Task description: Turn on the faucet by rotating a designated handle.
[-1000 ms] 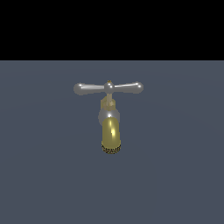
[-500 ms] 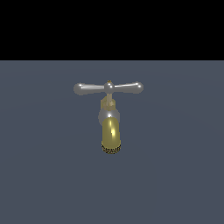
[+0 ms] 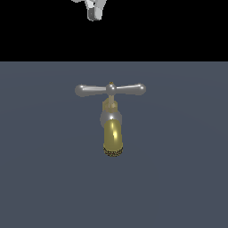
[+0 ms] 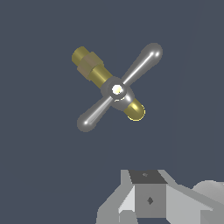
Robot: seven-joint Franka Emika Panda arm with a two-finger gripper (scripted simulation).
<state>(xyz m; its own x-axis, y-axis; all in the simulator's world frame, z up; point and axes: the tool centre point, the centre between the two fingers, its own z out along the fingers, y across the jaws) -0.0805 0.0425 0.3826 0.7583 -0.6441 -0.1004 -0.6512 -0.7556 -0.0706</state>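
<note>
— Entering from above now, the gripper?
— Yes, newly in view, well above the handle of the faucet. Jaws: cannot tell. Approach just beginning.

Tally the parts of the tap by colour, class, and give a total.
Silver: 3 (crossbar handle, collar, hub under the cap)
Gold: 3 (curved spout, hex body, centre cap)
Dark: 1 (mesh tip)
Total: 7
</note>
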